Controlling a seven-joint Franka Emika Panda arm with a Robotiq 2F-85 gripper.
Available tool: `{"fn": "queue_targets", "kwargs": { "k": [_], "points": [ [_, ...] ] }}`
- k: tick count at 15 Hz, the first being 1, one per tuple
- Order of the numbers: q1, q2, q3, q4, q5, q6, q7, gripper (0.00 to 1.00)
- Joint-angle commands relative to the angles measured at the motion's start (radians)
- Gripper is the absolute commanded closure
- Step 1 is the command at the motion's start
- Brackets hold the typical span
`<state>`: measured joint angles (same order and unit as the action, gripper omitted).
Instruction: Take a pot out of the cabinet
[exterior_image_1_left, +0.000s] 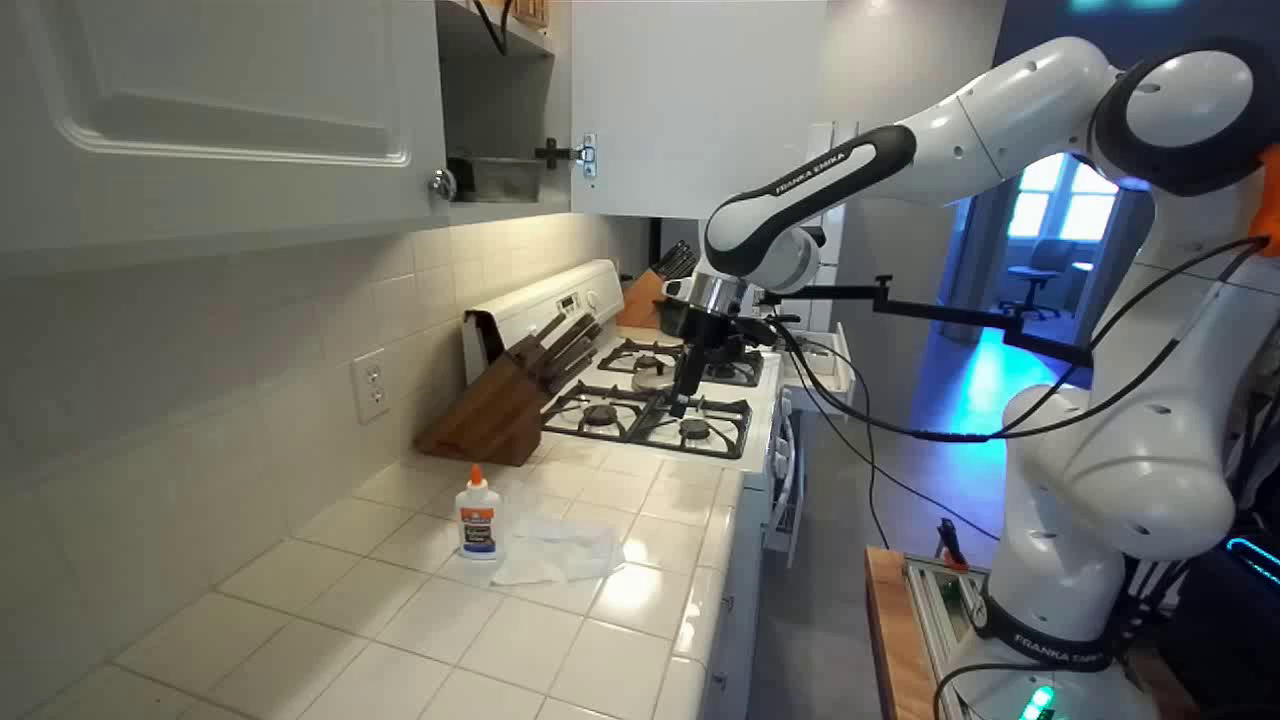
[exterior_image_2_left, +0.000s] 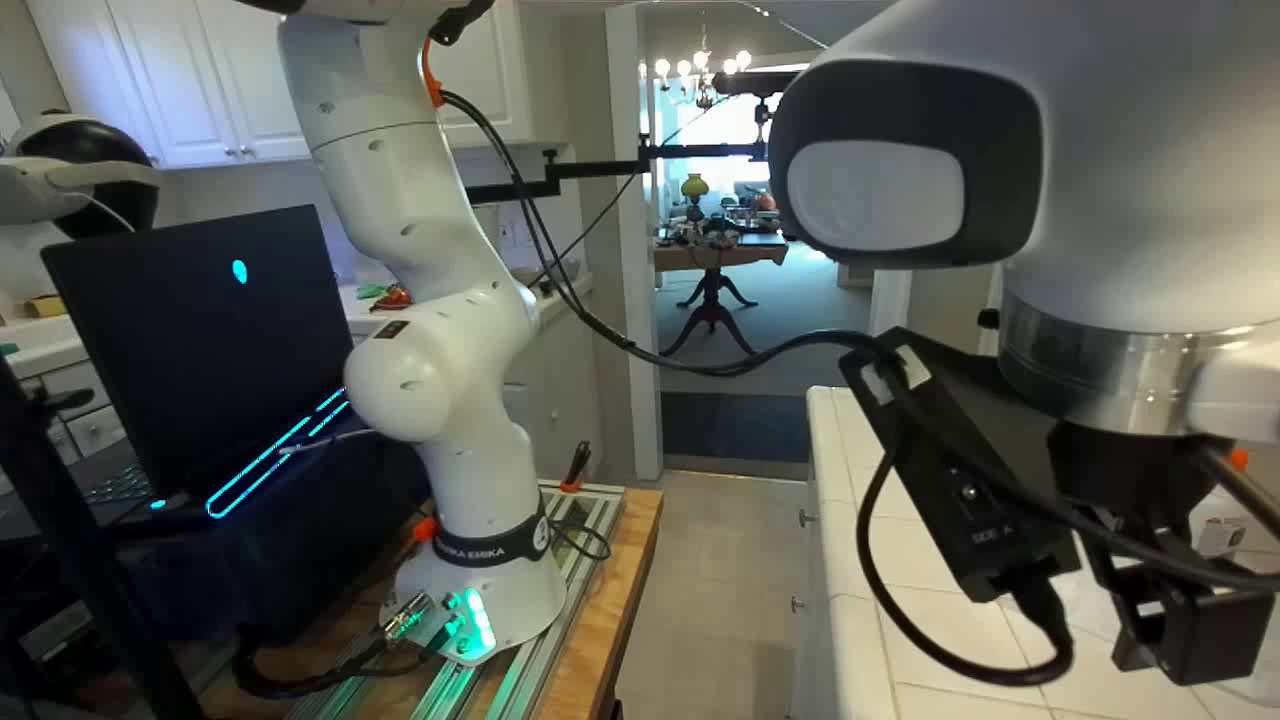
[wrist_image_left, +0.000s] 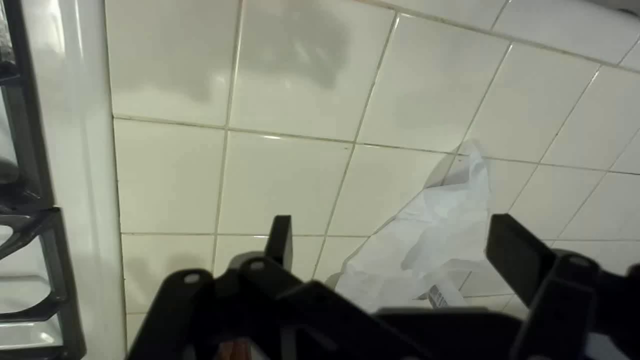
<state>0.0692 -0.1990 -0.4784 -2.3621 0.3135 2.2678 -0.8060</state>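
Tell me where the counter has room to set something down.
In an exterior view, bare tiles fill the foreground, bordered by glue bottle, backsplash and counter edge. Another patch lies between stove and white sheet. Crowded: around bottle and sheet, and by the knife block.

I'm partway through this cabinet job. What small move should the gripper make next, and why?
I'd probably raise the gripper toward the open cabinet: it hangs lower than the cabinet, jaws apart and holding nothing, and a greyish container sits inside that may be the pot, though it's too unclear to be sure.
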Motion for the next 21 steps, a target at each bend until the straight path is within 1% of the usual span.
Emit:
{"fn": "queue_targets", "kwargs": {
  "k": [1,18,21],
  "points": [
    [-0.072,0.007,0.071,0.002,0.019,-0.006,-0.012,0.0],
    [-0.072,0.007,0.071,0.002,0.019,-0.006,-0.012,0.0],
    [-0.094,-0.017,0.117,0.001,-0.013,-0.01,-0.081,0.0]
  ]
}}
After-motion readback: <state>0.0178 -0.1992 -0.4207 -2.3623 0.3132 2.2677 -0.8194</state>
